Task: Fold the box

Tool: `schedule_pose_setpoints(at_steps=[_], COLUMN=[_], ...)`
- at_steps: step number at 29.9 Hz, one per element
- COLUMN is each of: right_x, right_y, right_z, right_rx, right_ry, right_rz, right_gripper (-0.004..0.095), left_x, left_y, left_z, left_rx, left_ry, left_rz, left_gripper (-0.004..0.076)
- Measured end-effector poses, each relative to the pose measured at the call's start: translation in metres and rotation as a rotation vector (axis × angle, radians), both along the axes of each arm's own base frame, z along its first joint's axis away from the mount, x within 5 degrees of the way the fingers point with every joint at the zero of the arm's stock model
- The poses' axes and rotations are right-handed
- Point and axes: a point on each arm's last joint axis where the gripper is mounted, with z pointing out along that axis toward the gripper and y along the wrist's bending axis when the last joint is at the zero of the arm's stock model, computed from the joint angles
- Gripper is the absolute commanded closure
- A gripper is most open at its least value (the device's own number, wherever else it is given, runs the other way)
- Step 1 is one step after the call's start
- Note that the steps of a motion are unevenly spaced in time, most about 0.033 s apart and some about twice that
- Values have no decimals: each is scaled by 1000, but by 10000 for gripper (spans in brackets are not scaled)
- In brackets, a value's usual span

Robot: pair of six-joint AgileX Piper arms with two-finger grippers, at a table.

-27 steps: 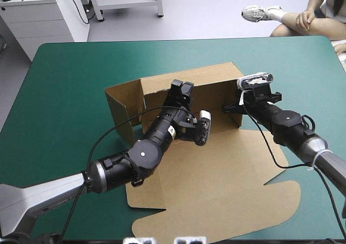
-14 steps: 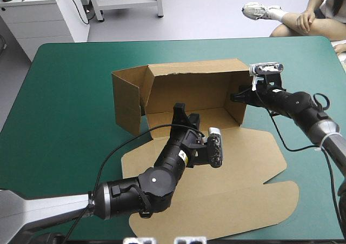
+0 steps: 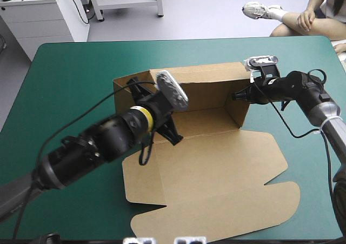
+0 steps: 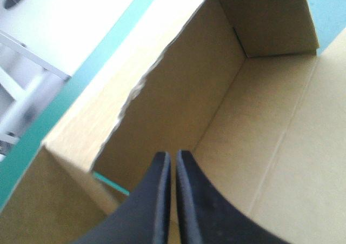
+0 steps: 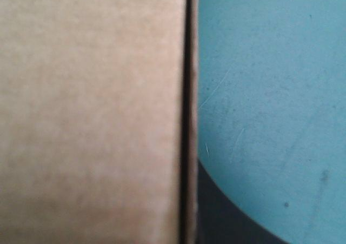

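Note:
The brown box [image 3: 216, 163] lies in the middle of the table, its lid and flaps flat toward the front edge. Its back wall [image 3: 208, 84] and both end walls stand up. My right gripper [image 3: 236, 96] is shut on the right end wall [image 3: 237, 106]. In the right wrist view that wall [image 5: 92, 109] fills the space beside one black finger [image 5: 238, 225]. My left gripper [image 4: 173, 153] is shut and holds nothing. It points at the foot of the back wall [image 4: 178, 87] near the left corner. In the high view its fingertips are hidden under the raised arm [image 3: 108, 138].
The flat lid [image 3: 238, 206] reaches close to the table's front edge. Teal-green cover [image 3: 65, 81] shows to the left of the box, and a strip shows beyond the back wall and to the right.
The left arm pulled back from the box's inside, then swung left and rose over the left corner. The right gripper moved slightly right with the end wall. The walls stand more upright.

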Motion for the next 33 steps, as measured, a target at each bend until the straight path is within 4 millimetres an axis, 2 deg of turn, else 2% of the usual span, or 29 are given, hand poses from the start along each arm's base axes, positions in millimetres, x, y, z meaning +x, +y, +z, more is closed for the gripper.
schedule_pose_setpoints(at_steps=[2,7,13,16,19,22,29,33], right_x=[-1,-2,-2,-2,-2,-2,-2,-1], right_y=[0,0,0,-1,-1,-1,-1,-1], right_z=[0,-1,-1,-1,0,0,0,2], right_rx=[-8,-14,-18,-20,-21,-21,-12,-6], right_ry=[9,20,19,17,14,14,18,19], right_rz=[6,13,16,18,18,18,4,-7], right_gripper=[926,926,926,926,926,926,926,925], left_x=[5,11,15,15,17,21,42,54], left_y=[21,89,185,220,244,262,285,292], left_z=[5,17,33,37,36,23,-31,-46], left_rx=[-54,-104,-214,-358,-543,-661,-724,-736], left_ry=[101,263,257,238,227,229,300,340], left_rz=[-2,56,320,427,490,560,717,746], left_gripper=[709,708,708,708,708,708,708,708])
